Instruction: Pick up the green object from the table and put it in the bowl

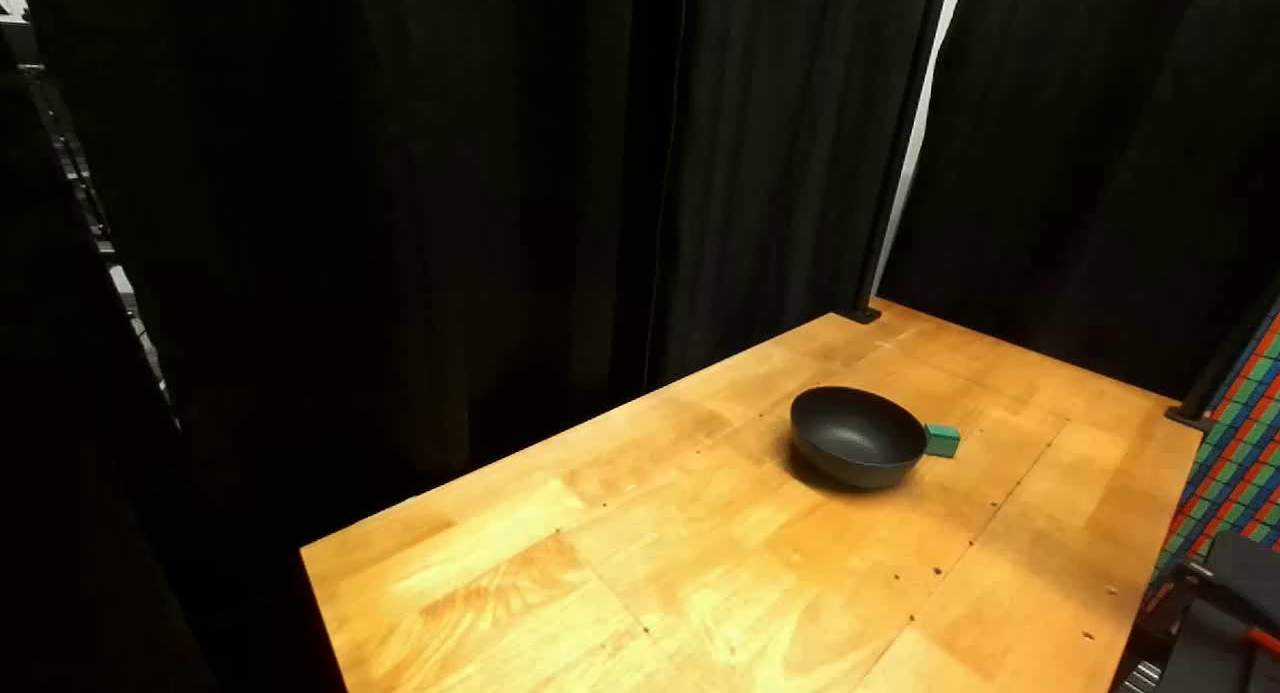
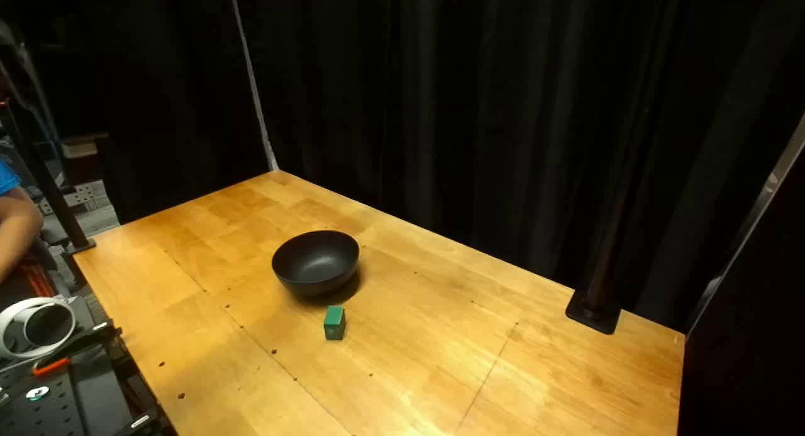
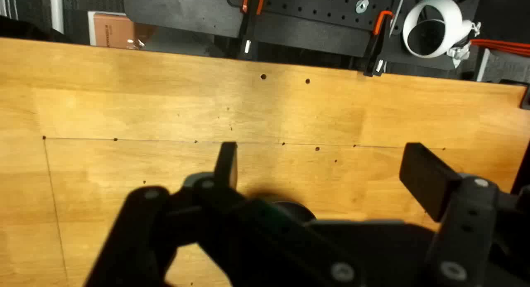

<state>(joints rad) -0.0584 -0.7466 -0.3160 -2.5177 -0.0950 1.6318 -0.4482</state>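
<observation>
In the wrist view, the black two-fingered gripper (image 3: 325,167) had its fingers spread wide apart, and the light orange-brown wooden table (image 3: 323,113) showed between them. In an exterior view, the small bright green block (image 2: 334,323) stood upright on the table, outside the shallow round black bowl (image 2: 316,263) and just beside it, with a strip of shadowed wood between the two. Part of the bowl's rim showed past the gripper's linkage in the wrist view. At the table's edge sat two black clamps with orange ends (image 3: 247,32), and beyond them were a black perforated board (image 3: 292,15) and a white ring-shaped item (image 3: 452,21). Black fabric curtains (image 1: 790,173) hung in both exterior views.
</observation>
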